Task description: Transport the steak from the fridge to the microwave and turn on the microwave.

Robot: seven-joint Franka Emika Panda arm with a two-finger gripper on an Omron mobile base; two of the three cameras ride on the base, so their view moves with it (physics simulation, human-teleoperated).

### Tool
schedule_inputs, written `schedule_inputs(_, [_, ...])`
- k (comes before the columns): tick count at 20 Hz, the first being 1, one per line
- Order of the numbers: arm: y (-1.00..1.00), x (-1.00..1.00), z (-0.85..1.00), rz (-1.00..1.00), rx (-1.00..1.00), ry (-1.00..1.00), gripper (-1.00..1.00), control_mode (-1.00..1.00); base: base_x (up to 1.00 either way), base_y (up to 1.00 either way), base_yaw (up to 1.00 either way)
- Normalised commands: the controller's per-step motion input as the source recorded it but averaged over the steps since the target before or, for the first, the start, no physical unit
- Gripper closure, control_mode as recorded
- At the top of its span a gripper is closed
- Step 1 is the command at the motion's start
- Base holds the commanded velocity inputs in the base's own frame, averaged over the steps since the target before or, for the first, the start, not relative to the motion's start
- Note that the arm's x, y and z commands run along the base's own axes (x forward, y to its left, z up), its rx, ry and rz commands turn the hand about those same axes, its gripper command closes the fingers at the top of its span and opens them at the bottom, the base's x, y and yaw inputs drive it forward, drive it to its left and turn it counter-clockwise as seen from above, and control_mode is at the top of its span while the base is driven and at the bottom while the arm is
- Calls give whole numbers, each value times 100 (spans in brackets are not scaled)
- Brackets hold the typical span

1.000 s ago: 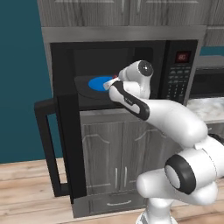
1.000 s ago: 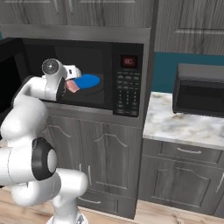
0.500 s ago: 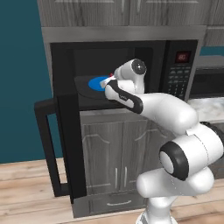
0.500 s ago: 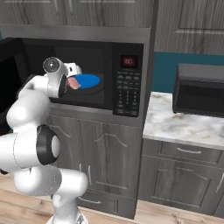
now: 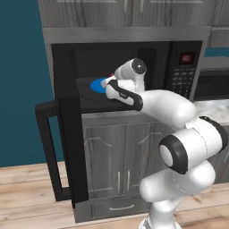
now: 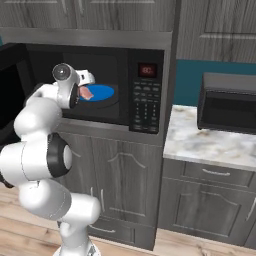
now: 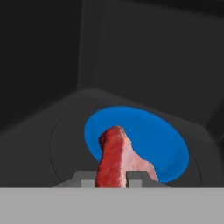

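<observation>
The black microwave [image 5: 179,67] stands open, its door [image 5: 67,147] swung out to the left. On the turntable inside lies a blue plate [image 5: 96,86] [image 6: 102,92] [image 7: 148,140]. My gripper [image 5: 106,82] [image 6: 82,90] [image 7: 111,177] reaches into the cavity and is shut on the steak [image 6: 86,93] [image 7: 114,157]. The pink-red slab is held on edge just above the near part of the plate. The fridge is out of view.
The keypad and red display [image 6: 145,100] sit on the microwave's right side. A second dark appliance [image 6: 230,110] stands on the marble counter [image 6: 200,145] to the right. Grey cabinets [image 5: 116,165] lie below, and the open door juts into the floor space at left.
The hand with the steak has edged a little farther into the microwave, over the blue plate. The elbow has swung, and the grip stayed shut.
</observation>
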Motion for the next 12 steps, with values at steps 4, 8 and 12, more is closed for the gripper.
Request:
schedule_inputs(4, [0, 10, -7, 0, 0, -2, 100, -100, 0, 0, 0])
schedule_inputs(8, [4, 12, -10, 0, 0, 0, 100, -100, 0, 0, 0])
schedule_inputs(12, [2, 9, -10, 0, 0, -4, 100, -100, 0, 0, 0])
